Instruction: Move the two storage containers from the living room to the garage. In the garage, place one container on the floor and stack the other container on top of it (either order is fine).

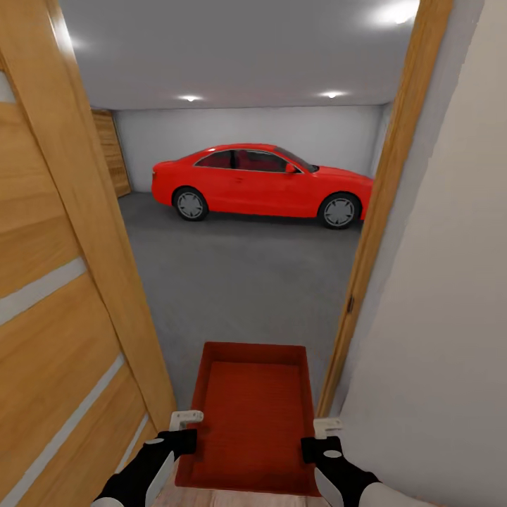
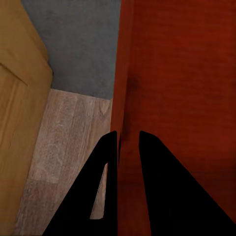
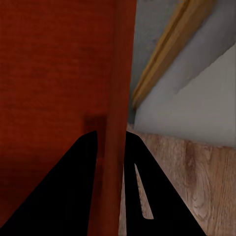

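Both claws pinch 1 orange-red container (image 1: 253, 415) by its side walls, left claw (image 2: 129, 140), right claw (image 3: 110, 135), facing the garage doorway.

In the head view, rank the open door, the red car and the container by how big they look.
1. Door: takes the most of the picture, but it is very near the camera.
2. Container: held between the left gripper and right gripper.
3. Car: looks about as big as the container, only because it is far off.
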